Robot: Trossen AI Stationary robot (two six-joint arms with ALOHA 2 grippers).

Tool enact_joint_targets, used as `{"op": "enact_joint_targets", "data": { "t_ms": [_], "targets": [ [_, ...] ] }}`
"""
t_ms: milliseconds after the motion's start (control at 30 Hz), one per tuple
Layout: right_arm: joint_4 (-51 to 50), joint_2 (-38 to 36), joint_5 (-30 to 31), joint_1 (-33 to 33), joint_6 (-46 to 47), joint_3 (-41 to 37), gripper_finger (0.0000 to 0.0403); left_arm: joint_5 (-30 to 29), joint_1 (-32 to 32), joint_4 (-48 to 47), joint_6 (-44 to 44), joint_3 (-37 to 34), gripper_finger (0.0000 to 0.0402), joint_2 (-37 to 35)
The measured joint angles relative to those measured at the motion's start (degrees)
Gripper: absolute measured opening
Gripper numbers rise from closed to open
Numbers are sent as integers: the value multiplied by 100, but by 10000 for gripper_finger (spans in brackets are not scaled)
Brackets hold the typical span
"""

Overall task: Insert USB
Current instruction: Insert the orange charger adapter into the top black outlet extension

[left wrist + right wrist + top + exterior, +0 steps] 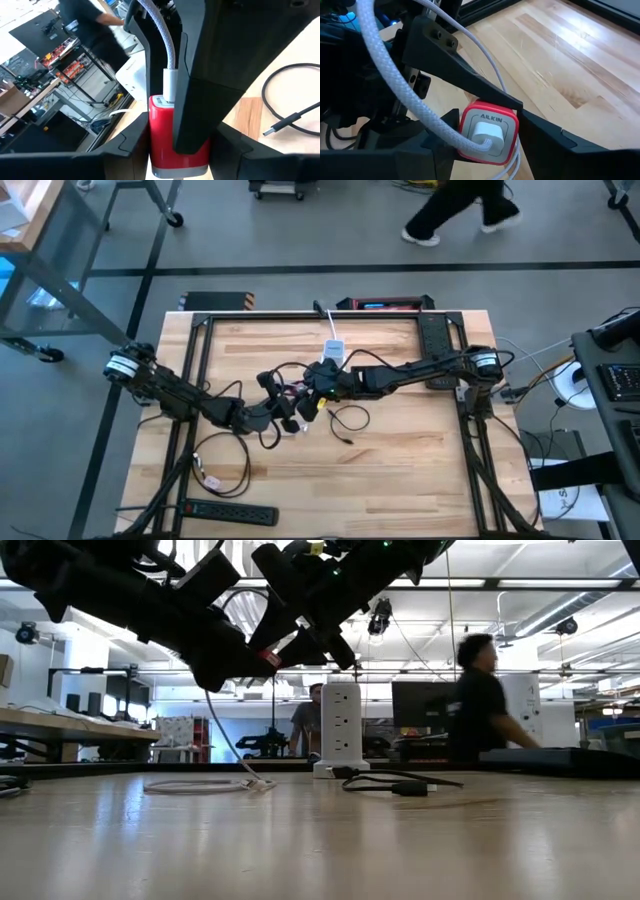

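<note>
A: State of the hands?
B: Left hand [175, 125] grips the red charger [167, 135], raised above mid-counter, white cable [415, 107] plugged in. Right hand [485, 145] sits narrowly apart around the plug.
A: Surroundings?
B: Wooden counter [400, 470]; white power tower [340, 728] at far edge; a person [482, 705] beyond.

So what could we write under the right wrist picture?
White braided cable plugged into a red charger, held between dark fingers above the wooden table.
</note>
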Motion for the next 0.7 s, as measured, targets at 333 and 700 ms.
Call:
{"op": "enact_joint_targets", "data": {
  "t_ms": [333, 700],
  "targets": [
    [-10, 0, 15, -3, 64, 0, 151, -34, 0, 142, 9, 0, 137, 4],
    [-207, 12, -22, -8, 37, -7, 137, 39, -3, 233, 4, 7, 196, 4]
  ]
}}
